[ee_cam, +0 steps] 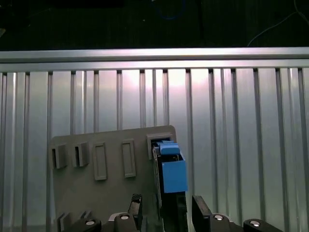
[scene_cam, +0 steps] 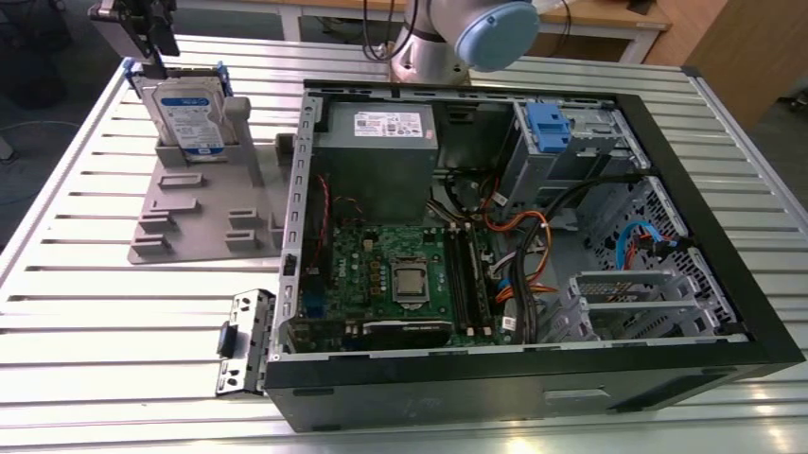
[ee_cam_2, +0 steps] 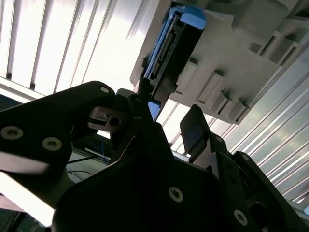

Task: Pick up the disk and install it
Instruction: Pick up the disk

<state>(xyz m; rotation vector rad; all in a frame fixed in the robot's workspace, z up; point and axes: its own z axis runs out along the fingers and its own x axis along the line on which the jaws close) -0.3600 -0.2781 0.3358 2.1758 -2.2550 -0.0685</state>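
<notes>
Plainly see the claw (ee_cam: 167, 199) spread open, its fingers (ee_cam: 136, 208) set one to each side of the disk's (ee_cam: 173, 176) upper end; cannot tell whether touching. Find the disk standing upright in a slot of a grey stand (scene_cam: 202, 222). Note the stand lying flat on a slatted metal table (scene_cam: 76, 284), just beside an open computer case (scene_cam: 707, 312) on the exterior view's right.
</notes>
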